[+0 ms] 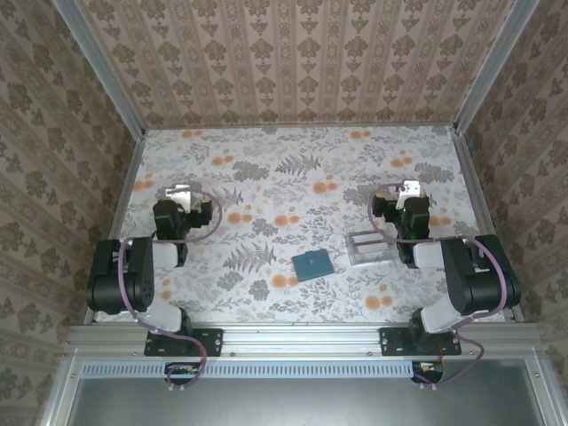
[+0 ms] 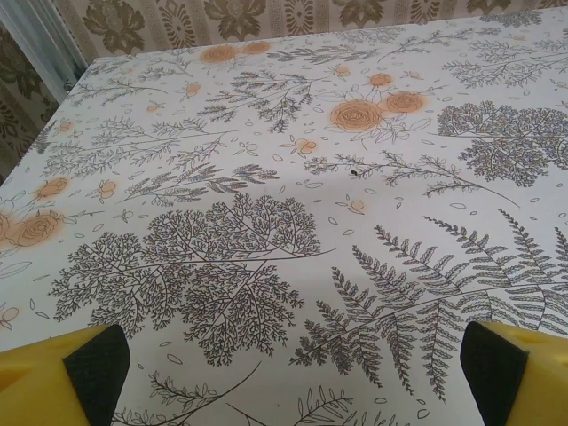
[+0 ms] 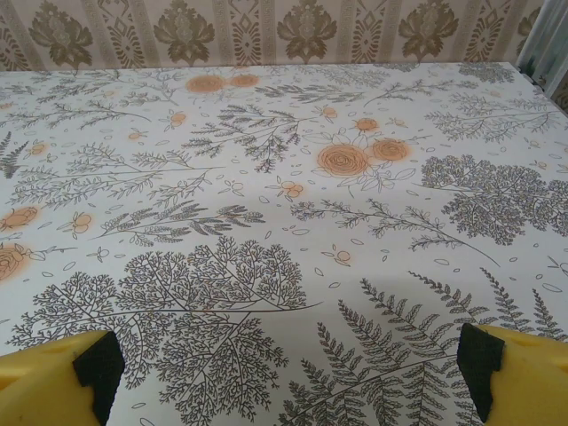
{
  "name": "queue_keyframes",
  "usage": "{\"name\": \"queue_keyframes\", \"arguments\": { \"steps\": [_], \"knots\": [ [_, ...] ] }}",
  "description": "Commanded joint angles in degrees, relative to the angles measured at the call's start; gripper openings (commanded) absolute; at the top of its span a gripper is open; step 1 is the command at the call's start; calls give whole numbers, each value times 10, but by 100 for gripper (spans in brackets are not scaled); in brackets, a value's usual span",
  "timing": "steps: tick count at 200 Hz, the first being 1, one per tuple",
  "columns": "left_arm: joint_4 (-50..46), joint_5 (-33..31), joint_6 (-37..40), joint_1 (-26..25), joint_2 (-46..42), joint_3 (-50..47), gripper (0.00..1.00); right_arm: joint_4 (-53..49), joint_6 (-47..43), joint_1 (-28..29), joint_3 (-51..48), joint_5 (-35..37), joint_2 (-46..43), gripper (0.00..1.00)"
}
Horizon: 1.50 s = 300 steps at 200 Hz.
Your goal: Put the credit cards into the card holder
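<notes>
Greyish clear card holder (image 1: pixel 371 247) near desk (image 1: pixel 293 160) near edge, just beside right arm, on near side of right fingers (image 1: pixel 410 189), long side roughly along that edge. Teal wallet (image 1: pixel 312 264) just left of it; credit cards maybe tucked inside, can't tell. Left fingers (image 1: pixel 180 192) well apart. Both pairs wide open, empty. Right arm nearer imo.

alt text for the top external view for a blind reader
A dark teal wallet and a clear card holder lie apart on a floral table, closer to the right arm than the left arm. Both black arms sit folded at the near edge.
</notes>
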Motion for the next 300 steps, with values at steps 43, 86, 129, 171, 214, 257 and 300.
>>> {"name": "queue_keyframes", "arguments": {
  "steps": [43,86,129,171,214,257,300],
  "knots": [
    [-3,-14,-6,-8,-6,4,100,-4,1,-2,5,-11,-1,100],
    [-6,-17,-10,-5,-5,6,100,-5,2,-2,6,-12,-1,100],
    [-1,-11,-9,-5,-8,4,100,-15,4,-5,6,-16,-14,100],
    [-167,-33,22,-53,-160,26,100,-261,85,-5,81,57,-154,100],
    [-395,-152,-206,-107,-279,121,100,-706,440,-15,241,85,-163,96],
    [-517,-82,-449,-70,-407,109,100,-937,665,-17,232,-5,-240,100],
    [-620,-11,-376,-143,-372,191,100,-1042,766,-9,177,-77,-355,94]
  ]
}}
